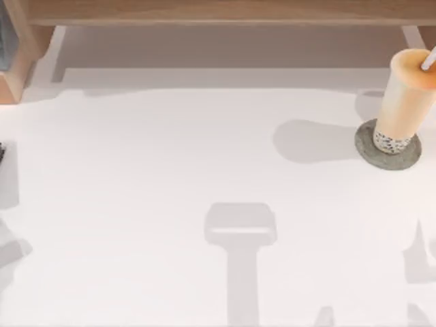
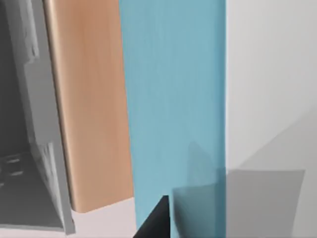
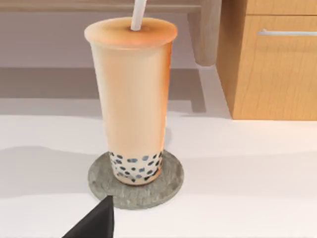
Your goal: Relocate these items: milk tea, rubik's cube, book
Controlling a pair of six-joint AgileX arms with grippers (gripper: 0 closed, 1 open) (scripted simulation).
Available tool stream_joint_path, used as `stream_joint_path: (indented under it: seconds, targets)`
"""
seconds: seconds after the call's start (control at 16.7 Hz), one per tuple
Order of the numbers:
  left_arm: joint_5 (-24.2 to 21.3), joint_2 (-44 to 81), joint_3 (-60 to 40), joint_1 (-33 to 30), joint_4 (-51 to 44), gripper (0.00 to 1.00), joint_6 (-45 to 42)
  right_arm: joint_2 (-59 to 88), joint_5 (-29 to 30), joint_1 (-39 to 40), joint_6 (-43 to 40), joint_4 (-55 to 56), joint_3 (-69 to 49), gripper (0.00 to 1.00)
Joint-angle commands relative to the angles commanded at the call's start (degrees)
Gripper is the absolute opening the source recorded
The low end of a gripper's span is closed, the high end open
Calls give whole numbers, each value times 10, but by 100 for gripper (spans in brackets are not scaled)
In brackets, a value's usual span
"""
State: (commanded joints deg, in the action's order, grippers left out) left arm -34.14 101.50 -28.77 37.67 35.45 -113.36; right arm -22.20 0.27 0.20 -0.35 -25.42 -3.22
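Pale orange-beige milk tea (image 1: 402, 102) stands upright, long axis vertical, white straw (image 1: 428, 61) sticking out of its lid, dark pearls at the base. It sits centred on a flat grey round coaster (image 1: 371, 151) near the right edge of the white table (image 1: 170, 204). No readable label or writing on the cup. Right wrist view: cup on coaster just ahead, wooden drawer cabinet (image 3: 277, 64) beside and behind it. Left wrist view: a blue panel (image 2: 173, 99) against a light wood edge (image 2: 89, 99). Can't tell either pincer's state.
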Motion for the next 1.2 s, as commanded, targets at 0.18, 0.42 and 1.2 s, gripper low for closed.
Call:
stream_joint_path:
  seconds: [0.18,0.42,1.2]
  targets:
    - [0,0,0,0,0,0,0,0,0,0,0,0,0,100]
    - [0,0,0,0,0,30,0,0,0,0,0,0,0,100]
    - [0,0,0,0,0,100,0,0,0,0,0,0,0,100]
